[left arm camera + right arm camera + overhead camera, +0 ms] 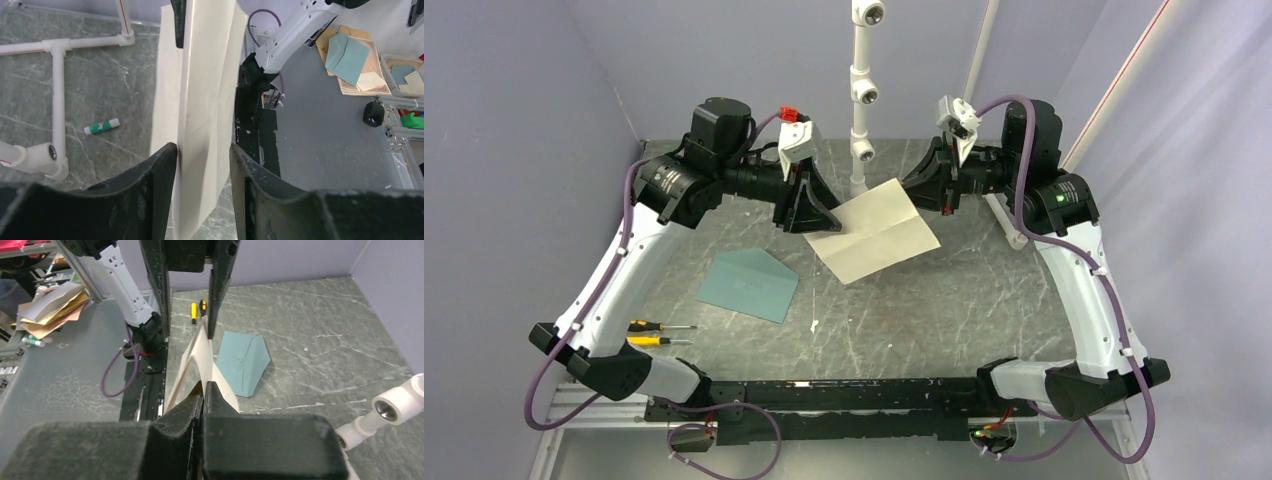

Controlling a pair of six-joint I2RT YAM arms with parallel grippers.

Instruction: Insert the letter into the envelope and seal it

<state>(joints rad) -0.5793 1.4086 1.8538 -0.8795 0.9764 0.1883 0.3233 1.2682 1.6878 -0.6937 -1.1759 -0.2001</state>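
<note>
The letter (874, 232) is held in the air above the bench, toward the middle of the far edge, with its plain whitish side up and a crease across it. One end is clamped by the right gripper (202, 390), fingers pressed together on the sheet. The other end is straddled by the left gripper (202, 152), fingers spread apart, paper standing between them. The envelope (749, 283) is laid flat on the bench, left of the middle, flap unfolded, well apart from the letter. Two screwdrivers (659, 333) are seen near the left edge.
</note>
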